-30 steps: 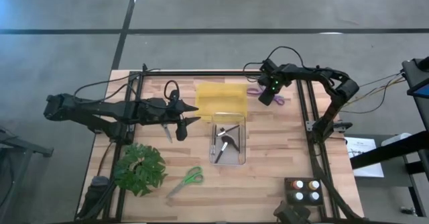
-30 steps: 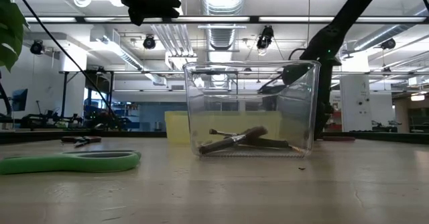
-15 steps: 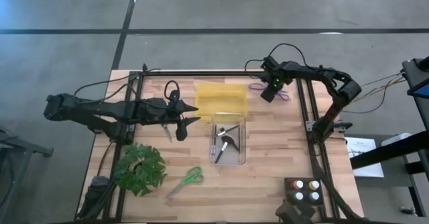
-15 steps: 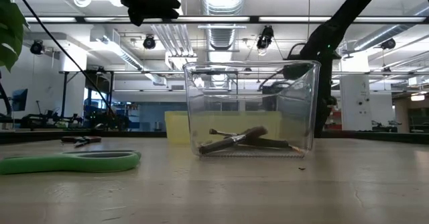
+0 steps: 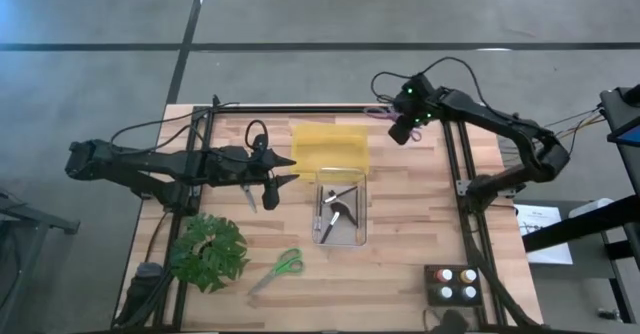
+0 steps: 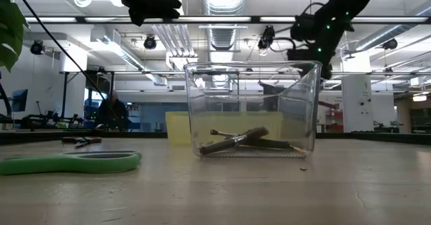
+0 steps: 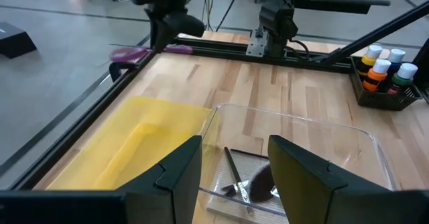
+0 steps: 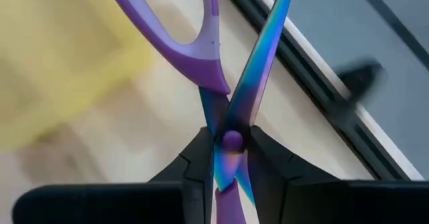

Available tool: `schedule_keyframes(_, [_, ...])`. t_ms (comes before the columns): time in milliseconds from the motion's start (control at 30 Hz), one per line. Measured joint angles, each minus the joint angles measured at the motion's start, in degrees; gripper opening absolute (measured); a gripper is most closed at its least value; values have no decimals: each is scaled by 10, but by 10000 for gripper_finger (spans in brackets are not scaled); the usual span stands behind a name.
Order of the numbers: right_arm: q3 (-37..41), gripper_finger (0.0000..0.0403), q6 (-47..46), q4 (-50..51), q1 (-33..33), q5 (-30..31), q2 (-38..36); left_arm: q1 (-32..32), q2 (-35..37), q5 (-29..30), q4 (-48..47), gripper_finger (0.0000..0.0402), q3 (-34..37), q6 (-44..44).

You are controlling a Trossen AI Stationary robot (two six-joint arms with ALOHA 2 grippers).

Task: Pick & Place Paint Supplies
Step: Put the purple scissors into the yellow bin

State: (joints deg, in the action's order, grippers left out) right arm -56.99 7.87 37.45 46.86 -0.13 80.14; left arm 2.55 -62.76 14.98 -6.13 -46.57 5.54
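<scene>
One pair of purple scissors (image 8: 224,83) hangs pinched at its pivot in your right gripper (image 5: 402,131), lifted near the table's far edge; that narrow grip could let it swing or slip.

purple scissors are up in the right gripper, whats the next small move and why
Probably carry them toward the yellow bin and stop above it. The right gripper is shut on the purple scissors near the pivot, lifted off the table by its far edge. The clear box holds only brushes, so the yellow bin looks the likelier place, though that is a guess.
</scene>
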Motion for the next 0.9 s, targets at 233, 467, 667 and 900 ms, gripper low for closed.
schedule_keyframes(233, [-39,56,-5,-49,-104,-17,59,0,0,0,1,180,0,-1])
schedule_keyframes(467, [-242,56,4,-6,-170,-18,203,0,0,0,1,180,0,3])
schedule_keyframes(667, [-374,56,25,68,-187,-20,321,0,0,0,-17,180,0,4])
schedule_keyframes(900, [-385,59,28,92,-183,-31,361,0,0,0,-42,180,0,8])
